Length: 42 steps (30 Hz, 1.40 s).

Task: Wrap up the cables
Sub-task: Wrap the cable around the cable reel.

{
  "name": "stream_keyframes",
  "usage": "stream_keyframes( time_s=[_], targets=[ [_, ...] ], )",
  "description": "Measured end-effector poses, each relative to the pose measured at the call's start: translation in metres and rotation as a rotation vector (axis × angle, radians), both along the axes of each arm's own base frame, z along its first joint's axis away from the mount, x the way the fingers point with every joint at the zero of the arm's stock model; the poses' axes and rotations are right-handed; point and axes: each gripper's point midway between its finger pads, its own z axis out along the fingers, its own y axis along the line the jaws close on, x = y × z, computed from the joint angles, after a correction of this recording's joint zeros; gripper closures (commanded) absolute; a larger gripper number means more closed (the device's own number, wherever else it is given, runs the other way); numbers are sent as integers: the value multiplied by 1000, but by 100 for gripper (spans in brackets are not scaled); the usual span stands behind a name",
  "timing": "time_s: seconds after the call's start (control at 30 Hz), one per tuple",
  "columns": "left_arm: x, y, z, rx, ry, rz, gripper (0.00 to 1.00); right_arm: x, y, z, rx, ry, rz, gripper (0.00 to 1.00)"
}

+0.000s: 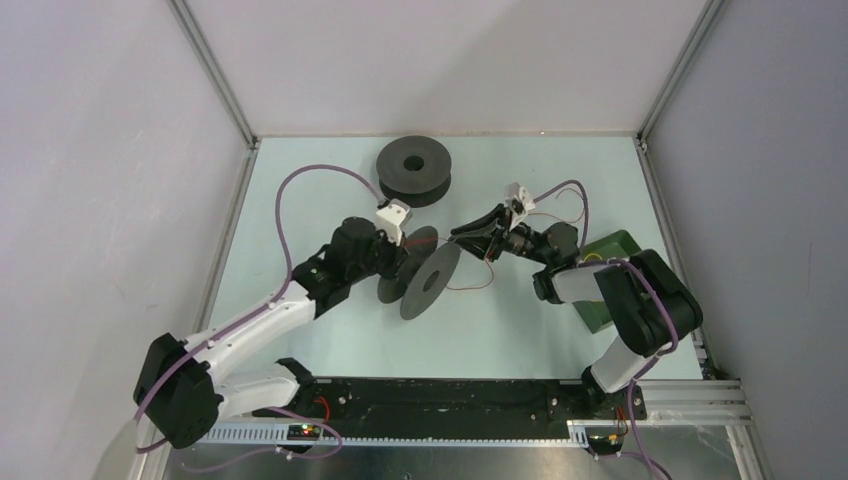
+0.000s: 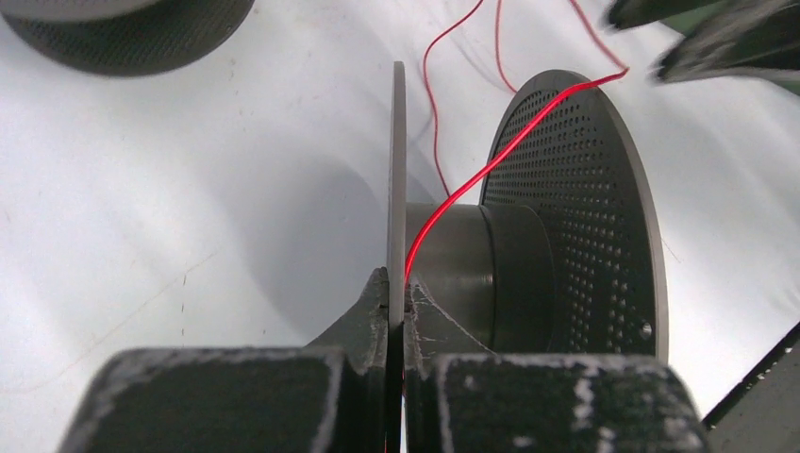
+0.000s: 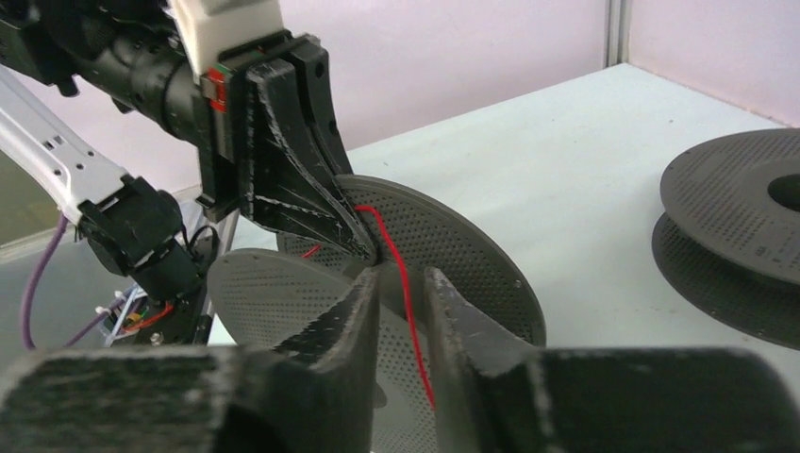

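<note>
left pincer [image 2: 396, 294]: pinching spool [image 2: 575, 189] flange; right pincer [image 3: 404, 279]: spread; red cable [image 2: 491, 162]: slants from spool rightward

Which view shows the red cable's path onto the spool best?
Left wrist: the red cable runs sharp from the left claw across the hub of the spool. Right wrist shows only a short stretch between the tips of the right claw; top external, a faint thread.

The left arm [image 1: 250, 328] and right arm [image 1: 650, 305] reach inward, left jaws pinched tight, right jaws slightly parted.
</note>
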Motion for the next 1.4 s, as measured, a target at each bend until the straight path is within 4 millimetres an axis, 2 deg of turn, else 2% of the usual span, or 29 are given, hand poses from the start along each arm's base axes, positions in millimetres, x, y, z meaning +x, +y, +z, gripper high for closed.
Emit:
stream_keyframes(
  time_s=[0.1, 0.27, 0.4, 0.57, 0.67, 0.83, 1.03, 1.17, 1.27, 1.4],
  targets=[
    [2, 13, 0, -12, 51, 45, 100, -1, -6, 16, 29, 2, -13, 53],
    [2, 44, 5, -27, 89, 150, 100, 1, -15, 38, 80, 15, -47, 52],
    [-6, 57, 19, -30, 66, 180, 100, 11, -17, 32, 86, 104, -91, 53],
    [-10, 78, 43, -36, -6, 256, 100, 18, -12, 19, 73, 198, -141, 48],
    [-10, 93, 52, -27, -45, 320, 100, 20, -2, 1, 23, 253, -195, 48],
    [-10, 110, 54, -3, -66, 393, 100, 15, 12, -43, -112, 364, -285, 49],
    [-14, 117, 61, -14, -84, 406, 100, 20, 14, -100, -238, 488, -346, 52],
    [-13, 121, 64, -20, -92, 422, 100, 11, 27, -139, -334, 566, -316, 53],
    [-13, 125, 64, -22, -95, 432, 100, 5, 39, -152, -389, 595, -286, 53],
    [-15, 126, 64, -25, -99, 434, 100, 1, 53, -156, -420, 608, -251, 53]
  ],
)
